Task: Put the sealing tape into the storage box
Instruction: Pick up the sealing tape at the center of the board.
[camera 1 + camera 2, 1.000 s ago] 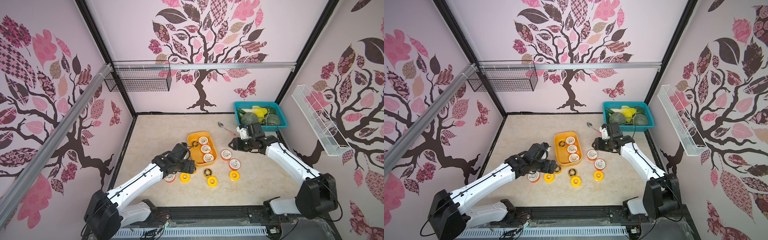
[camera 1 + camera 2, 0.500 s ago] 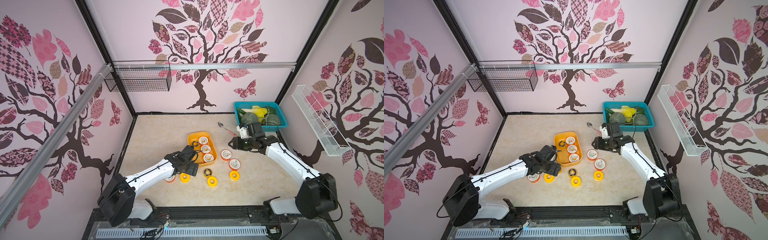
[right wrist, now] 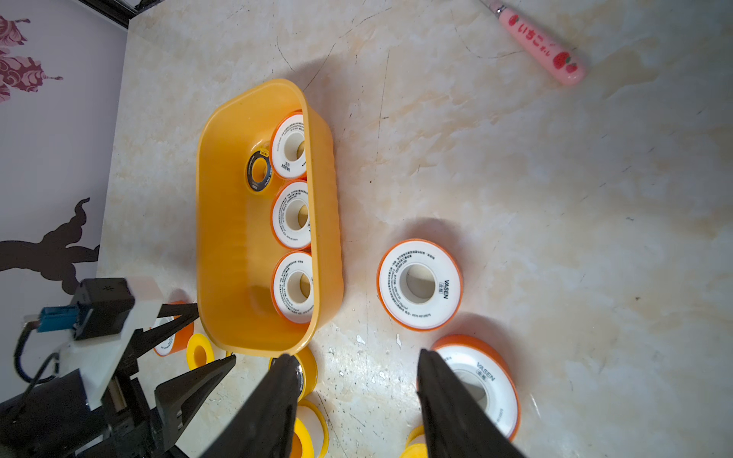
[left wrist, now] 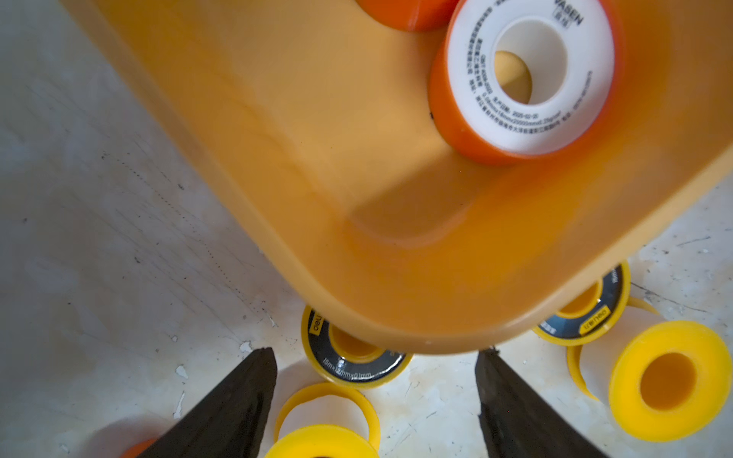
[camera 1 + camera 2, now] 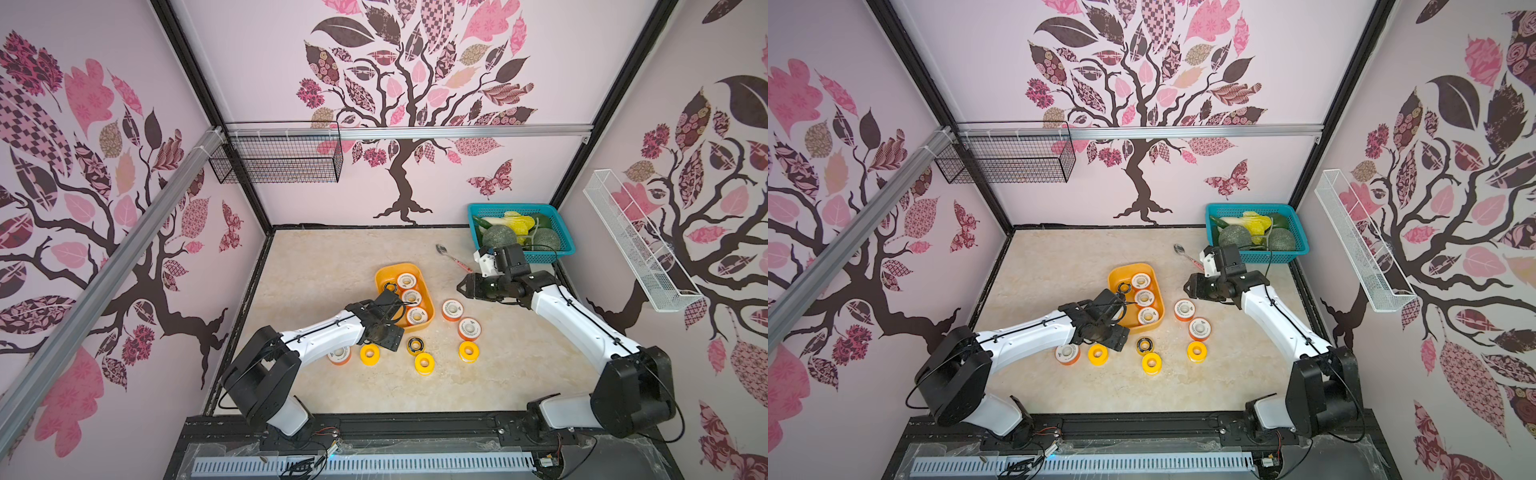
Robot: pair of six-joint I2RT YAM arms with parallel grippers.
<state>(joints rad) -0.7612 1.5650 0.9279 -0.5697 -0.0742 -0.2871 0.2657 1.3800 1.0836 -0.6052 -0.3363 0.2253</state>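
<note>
Left arm [image 5: 320,332]: extended forward and inward, wrist pitched downward. Left gripper [image 4: 377,353]: jaws spread wide, nothing held between fingers. Right arm [image 5: 573,316]: extended forward, wrist turned inward toward left arm. Right gripper [image 3: 357,355]: jaws parted, nothing held.

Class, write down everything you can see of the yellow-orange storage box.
The storage box is a shallow, glossy yellow-orange plastic tub, rectangular with rounded corners, open-topped, upright on the tabletop. Three white-faced orange rolls line one long wall; a black-and-yellow roll lies beside the farthest. The left gripper, open, is at its near corner.
</note>
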